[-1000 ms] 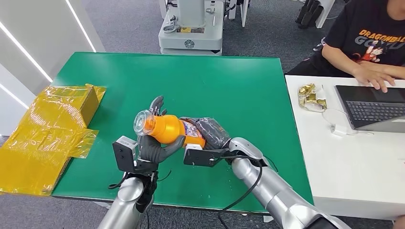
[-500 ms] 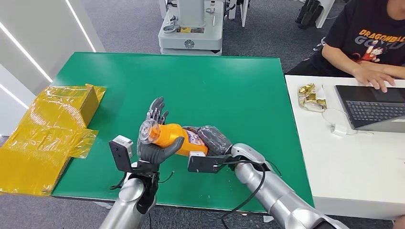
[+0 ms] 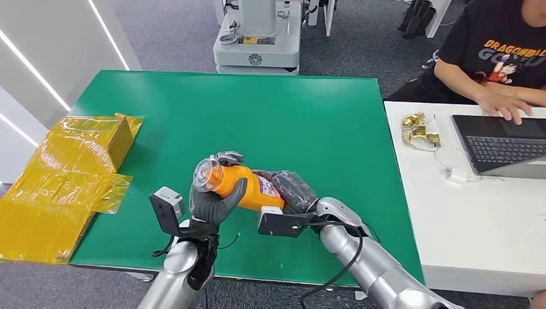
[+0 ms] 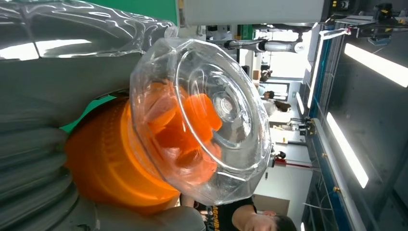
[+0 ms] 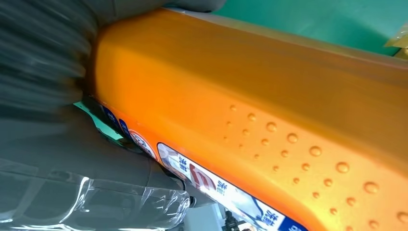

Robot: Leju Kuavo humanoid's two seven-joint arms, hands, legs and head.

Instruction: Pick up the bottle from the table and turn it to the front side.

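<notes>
So the bottle [image 3: 238, 187] is lifted off the green counter [image 3: 309, 116], sitting lower middle of the head frame, lying roughly sideways with its clear cap [image 3: 207, 174] pointing to the left and a bit up. Both robot hands are on it: the left robot hand [image 3: 216, 196] is wrapped around the neck end, thumb curled over the orange body right behind the cap, and the right robot hand [image 3: 293, 190] is clamped on the bottom end, where the printed label [image 3: 265, 188] shows. In the left wrist view the cap [image 4: 207, 115] is huge and see-through, with the orange bottle [image 4: 106, 163] right behind it. The right wrist view has the orange side [image 5: 269, 86] up close with little bumps and a strip of label [image 5: 211, 183] along the lower edge. Over at the left edge of the head frame there's a yellow box [image 3: 96, 138] on crinkly yellow wrap, and upper right a person [image 3: 496, 58] is typing on a laptop [image 3: 502, 145] at a white table [image 3: 463, 219]
</notes>
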